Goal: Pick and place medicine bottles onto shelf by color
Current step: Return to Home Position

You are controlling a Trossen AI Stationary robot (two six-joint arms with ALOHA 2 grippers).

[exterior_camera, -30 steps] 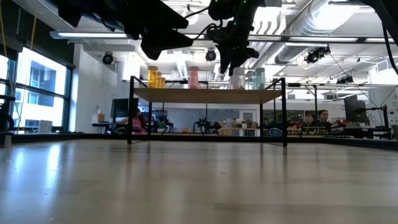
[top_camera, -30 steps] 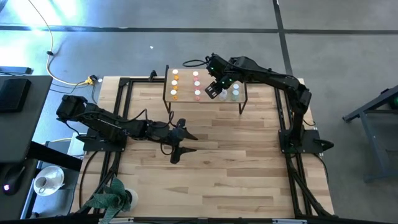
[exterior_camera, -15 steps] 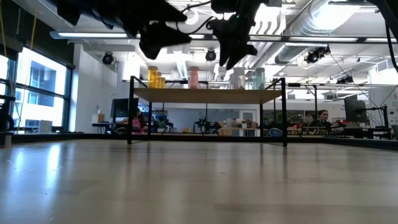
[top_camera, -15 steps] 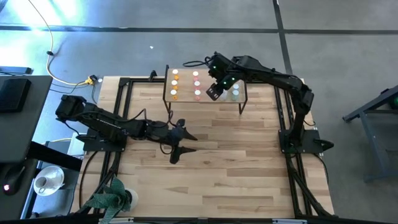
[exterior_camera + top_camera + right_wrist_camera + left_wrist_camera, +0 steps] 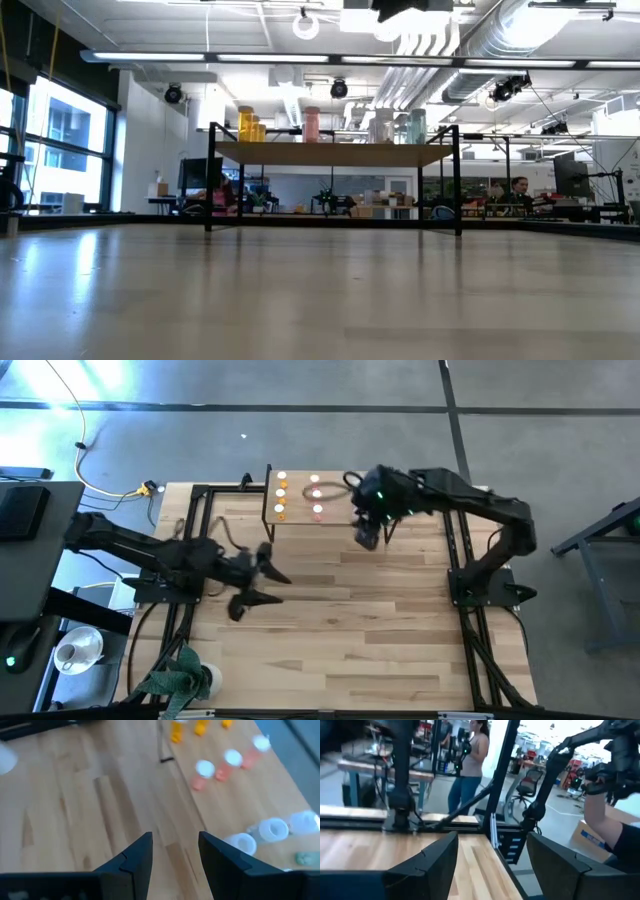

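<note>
Seemingly empty, both jaws gape; right pair near the shelf.

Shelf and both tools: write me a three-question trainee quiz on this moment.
1. True or false: the right tool is shut.
2. In the low view, which colour stands at the left end of the shelf? A orange, B green, C pink.
3. Fill in: the left tool is ___ and holds nothing.

Key
1. False: its fingers stand apart, with nothing between them.
2. A: the orange bottles.
3. open
</note>
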